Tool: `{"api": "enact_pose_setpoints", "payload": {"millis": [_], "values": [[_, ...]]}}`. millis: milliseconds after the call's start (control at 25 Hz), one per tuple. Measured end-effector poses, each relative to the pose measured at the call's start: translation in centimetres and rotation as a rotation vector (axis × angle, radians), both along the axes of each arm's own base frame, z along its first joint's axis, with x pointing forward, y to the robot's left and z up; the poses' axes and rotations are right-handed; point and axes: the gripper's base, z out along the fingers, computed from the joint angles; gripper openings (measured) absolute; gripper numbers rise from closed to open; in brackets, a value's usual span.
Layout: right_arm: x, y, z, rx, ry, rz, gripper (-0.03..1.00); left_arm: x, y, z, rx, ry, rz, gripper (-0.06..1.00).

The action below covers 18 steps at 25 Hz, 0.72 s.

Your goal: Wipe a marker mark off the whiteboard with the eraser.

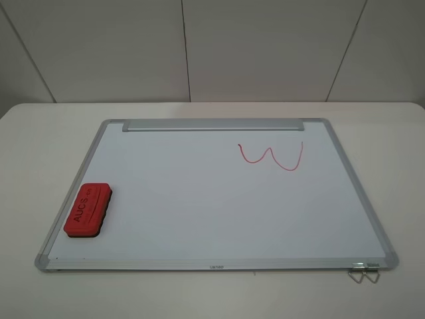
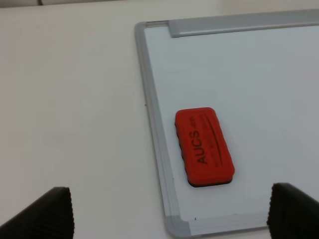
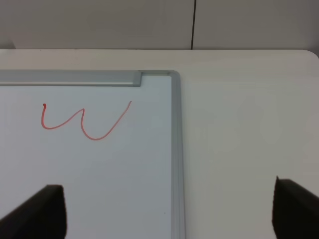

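The whiteboard [image 1: 199, 206] lies flat on the table, its grey tray strip [image 1: 212, 125] along the far edge. The red eraser [image 1: 87, 210] rests on the board's near left corner, lettering up; in the left wrist view the eraser [image 2: 204, 147] lies ahead of my open left gripper [image 2: 172, 211]. No V-shaped marker mark shows in any view. A wavy red W squiggle [image 1: 271, 157] is at the board's far right, and that squiggle [image 3: 84, 124] lies ahead of my open right gripper [image 3: 170, 209]. Neither gripper holds anything, and neither appears in the high view.
The white table [image 1: 40, 146] extends around the board on all sides. Small metal clips [image 1: 364, 272] hang at the board's near right corner. A panelled wall stands behind the table.
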Motion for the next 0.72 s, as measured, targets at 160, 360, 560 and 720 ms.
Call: {"api": "enact_pose_setpoints", "payload": {"millis": [160,360,560,720], "values": [[0.00,0.00,0.00,0.000,0.000,0.000,0.71,-0.05,-0.12,0.00,-0.006,0.001,0.096,0.77],[0.00,0.00,0.00,0.000,0.000,0.000,0.71,-0.07,-0.17,0.00,-0.007,0.001,0.150,0.77],[0.00,0.00,0.00,0.000,0.000,0.000,0.71,-0.07,-0.19,0.00,-0.010,0.001,0.150,0.77],[0.00,0.00,0.00,0.000,0.000,0.000,0.71,-0.07,-0.22,0.00,-0.012,0.001,0.148,0.77]]}}
